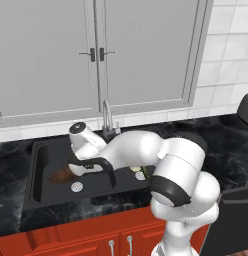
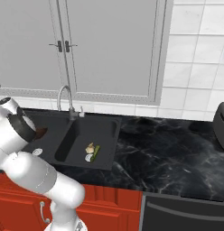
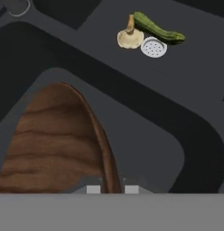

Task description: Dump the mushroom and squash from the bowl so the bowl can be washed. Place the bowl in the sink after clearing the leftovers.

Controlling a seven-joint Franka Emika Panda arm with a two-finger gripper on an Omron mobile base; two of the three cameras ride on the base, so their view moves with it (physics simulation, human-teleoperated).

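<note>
Two leftovers: mushroom [image 3: 128, 38] and squash [image 3: 159, 28] are lying by the drain in the sink's other basin.
Left base: gripper [image 1: 75, 169] is reaching low into the sink [image 1: 41, 150], holding the bowl [image 1: 60, 175].
Right base: arm is bending over the sink's left basin.
Hand: fingers are pinching the rim.
Advice: lower gently, then release.

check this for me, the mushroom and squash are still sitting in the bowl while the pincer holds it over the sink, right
Not quite. The mushroom and squash are out of the bowl: the hand view shows them lying by a drain in the sink's other basin. The pincer does hold the bowl's rim over the sink.
</note>
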